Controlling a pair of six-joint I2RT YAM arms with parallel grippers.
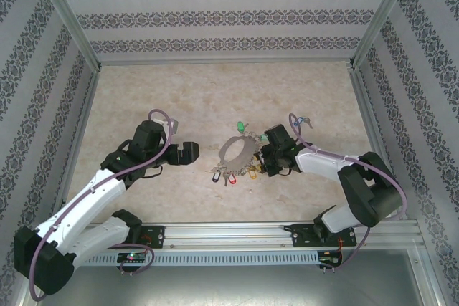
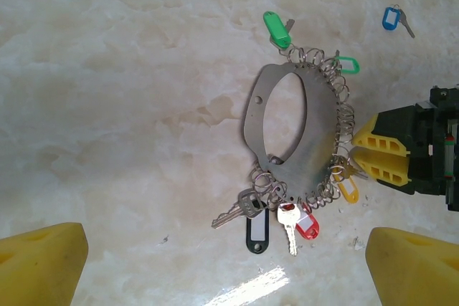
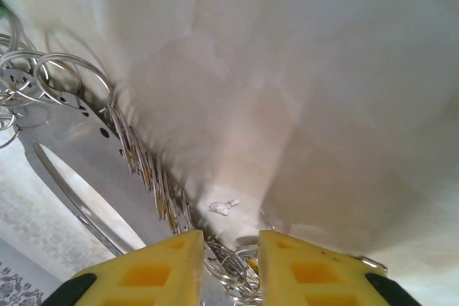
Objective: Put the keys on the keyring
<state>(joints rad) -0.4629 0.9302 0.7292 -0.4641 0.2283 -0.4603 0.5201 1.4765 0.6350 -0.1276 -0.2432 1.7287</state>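
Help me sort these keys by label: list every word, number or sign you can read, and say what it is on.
None: no text can be read in these pictures.
Black tag: its white insert looks blank.
Green tag and blue tag: no lettering visible.
Silver key: any stamp on its head is too small to read.

The left arm (image 1: 86, 202) and right arm (image 1: 323, 163) are showing white shells, black joints and purple cables (image 1: 171, 134); the fingers (image 3: 143, 277) are showing yellow with square recesses.
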